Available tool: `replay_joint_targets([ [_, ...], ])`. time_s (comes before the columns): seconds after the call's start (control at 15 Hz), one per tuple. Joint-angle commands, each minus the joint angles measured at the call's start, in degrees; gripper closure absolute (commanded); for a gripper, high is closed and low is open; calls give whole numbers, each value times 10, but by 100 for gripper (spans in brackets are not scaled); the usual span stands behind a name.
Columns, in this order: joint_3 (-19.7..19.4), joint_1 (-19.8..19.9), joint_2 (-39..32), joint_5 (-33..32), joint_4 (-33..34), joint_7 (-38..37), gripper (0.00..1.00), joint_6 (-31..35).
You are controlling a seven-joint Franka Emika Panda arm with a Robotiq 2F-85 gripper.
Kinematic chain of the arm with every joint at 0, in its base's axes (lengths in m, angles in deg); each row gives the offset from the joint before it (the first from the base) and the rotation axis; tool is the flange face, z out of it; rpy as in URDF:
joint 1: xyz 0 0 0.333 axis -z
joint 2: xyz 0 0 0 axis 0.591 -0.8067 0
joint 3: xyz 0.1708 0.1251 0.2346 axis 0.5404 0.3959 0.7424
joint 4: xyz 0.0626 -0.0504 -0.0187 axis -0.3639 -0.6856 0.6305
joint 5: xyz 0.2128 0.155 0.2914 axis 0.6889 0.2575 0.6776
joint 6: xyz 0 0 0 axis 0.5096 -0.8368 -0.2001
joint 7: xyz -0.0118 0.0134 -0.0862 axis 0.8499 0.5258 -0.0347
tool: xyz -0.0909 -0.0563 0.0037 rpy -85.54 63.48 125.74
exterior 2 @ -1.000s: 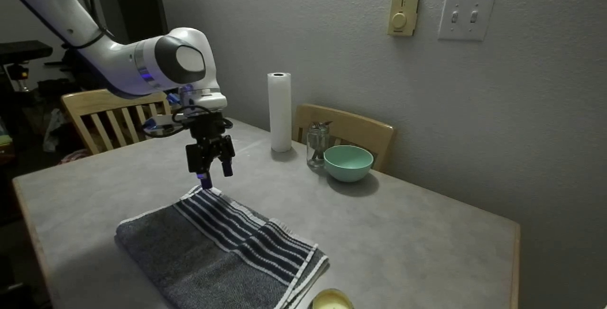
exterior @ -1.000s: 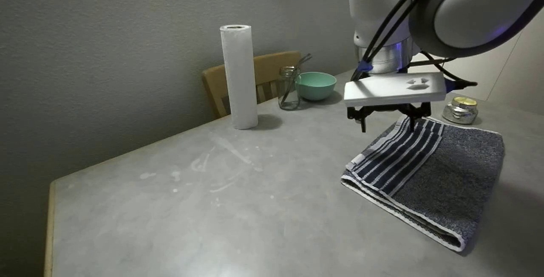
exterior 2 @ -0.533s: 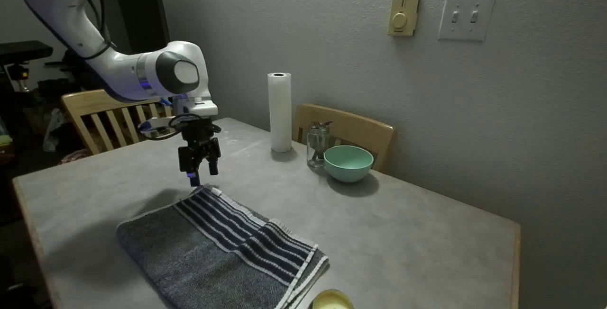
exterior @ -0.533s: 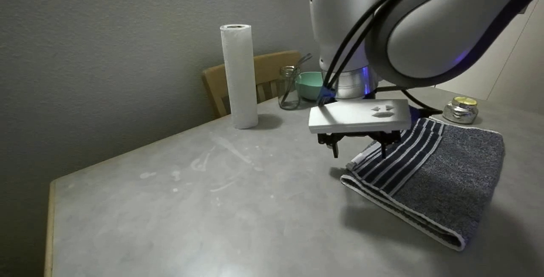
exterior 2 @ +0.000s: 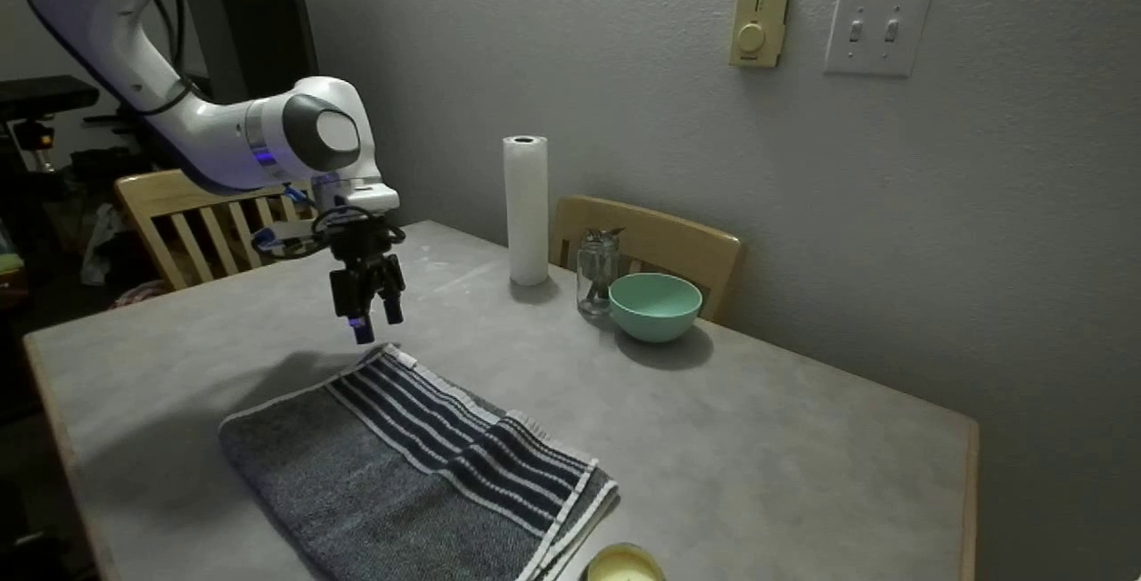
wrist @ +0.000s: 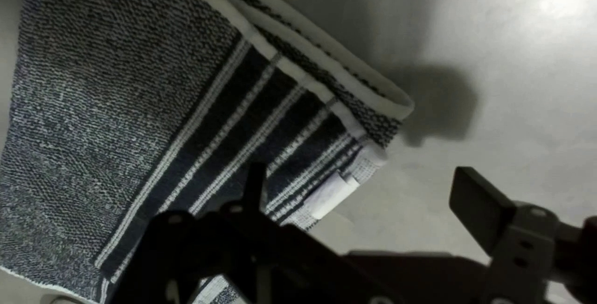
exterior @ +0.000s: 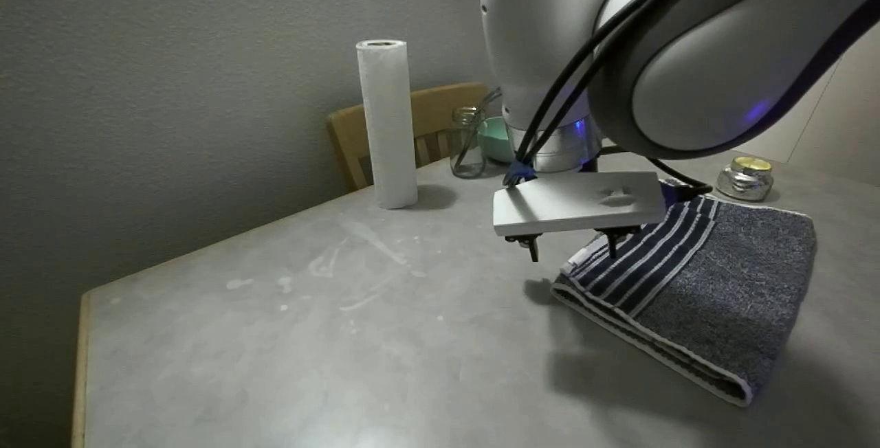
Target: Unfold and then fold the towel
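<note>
In an exterior view, a tall white paper roll (exterior: pixel 388 132) stands at the upper middle. Next are a glass jar (exterior: pixel 469 152) and a green bowl (exterior: pixel 495 143). Then my gripper (exterior: pixel 573 257) hangs over the tabletop (exterior: pixel 330 365), fingers spread wide. The folded towel (exterior: pixel 711 286) lies at the lower right, and a shiny pot (exterior: pixel 745 181) sits just behind it.

In an exterior view the arm (exterior: pixel 550 42) hides part of the green bowl (exterior: pixel 496 139), the paper roll (exterior: pixel 387 125) part of a chair (exterior: pixel 443 103). Slender things (exterior: pixel 474 129) in the glass jar (exterior: pixel 468 149) are too small to name. In an exterior view the bottom edge crops the yellow-topped jar (exterior 2: pixel 624 567) and the towel (exterior 2: pixel 383 483), which the pincer (wrist: pixel 358 173) partly hides in the wrist view.
</note>
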Motion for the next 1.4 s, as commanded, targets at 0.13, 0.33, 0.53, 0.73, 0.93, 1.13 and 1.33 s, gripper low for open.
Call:
replay_joint_targets([
  [0.13, -3, -12, -2, -74, -2, 95, 0, 10],
  [0.33, -1, -6, 4, -98, -12, 169, 0, 34],
  [0.53, -8, -17, 0, -82, -1, 185, 0, 20],
  [0.73, -9, -19, 0, -81, -1, 189, 0, 21],
  [0.93, 2, -12, -14, -61, 11, 215, 0, 13],
  [1.13, 20, 5, -16, -10, -1, 272, 0, 10],
  [1.33, 28, 24, -12, 43, -28, 350, 0, 35],
])
